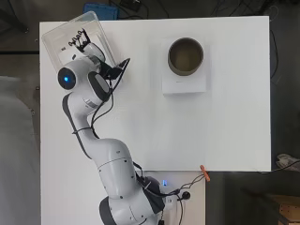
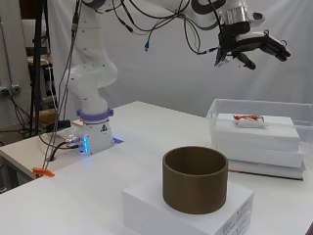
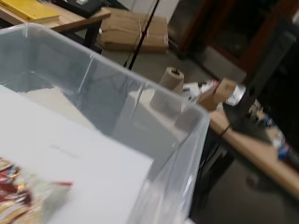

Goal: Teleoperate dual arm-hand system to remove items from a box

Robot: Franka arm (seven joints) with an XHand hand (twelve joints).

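Side view gives the best look at the hand (image 2: 249, 46): it's hanging in the air well above the clear plastic box (image 2: 259, 110), fingers (image 2: 275, 47) stretched out and spread, nothing in them, not touching anything. Down in the box there's a small red and white snack packet (image 2: 250, 120) lying flat on a stack of white foam slabs (image 2: 259, 142). Box sits on the white table (image 2: 122, 147) at the far corner from the arm's base. From overhead the arm covers part of the box (image 1: 56, 35), so the packet is hidden there and only the dark fingertips (image 1: 77, 40) poke out. Wrist camera just catches a corner of the packet (image 3: 21, 196), cut off by the edge, plus the box wall (image 3: 140, 107). A brown cylinder container (image 2: 195, 179) sits apart on its own white block (image 2: 195, 215).
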